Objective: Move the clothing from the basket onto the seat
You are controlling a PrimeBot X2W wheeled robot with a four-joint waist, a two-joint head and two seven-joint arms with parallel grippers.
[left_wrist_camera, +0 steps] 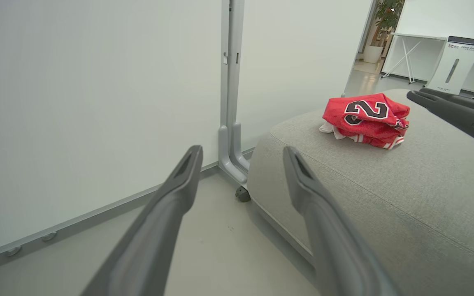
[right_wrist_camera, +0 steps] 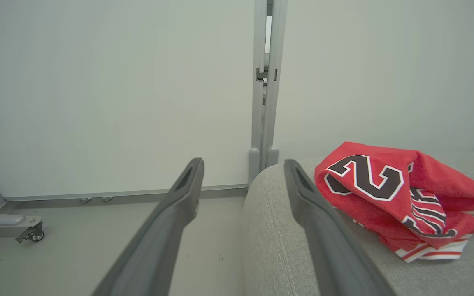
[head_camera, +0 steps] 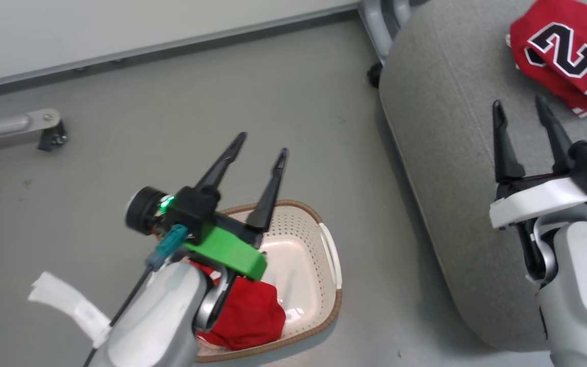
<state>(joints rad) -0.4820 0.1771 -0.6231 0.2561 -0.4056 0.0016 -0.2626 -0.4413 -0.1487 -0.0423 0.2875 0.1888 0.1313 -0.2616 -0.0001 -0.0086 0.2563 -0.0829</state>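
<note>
Fingers on the left gripper (head_camera: 263,143) stood wide apart and empty, pointing away from the red piece (head_camera: 250,316), which lay bunched in the basket (head_camera: 298,239) beneath that wrist. That arm was plainly nearer; the right gripper (head_camera: 519,102), likewise spread and empty, hung over the seat (head_camera: 441,153), short of the jersey (head_camera: 563,56) lying there.

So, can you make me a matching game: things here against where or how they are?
1 red jersey with a black-and-white numeral
2 crumpled plain red garment
3 cream perforated plastic basket
4 left gripper

A on the grey floor
B raised, fingers apart
C on the light-grey fabric seat
D inside the basket

Pairs: 1-C, 2-D, 3-A, 4-B
</note>
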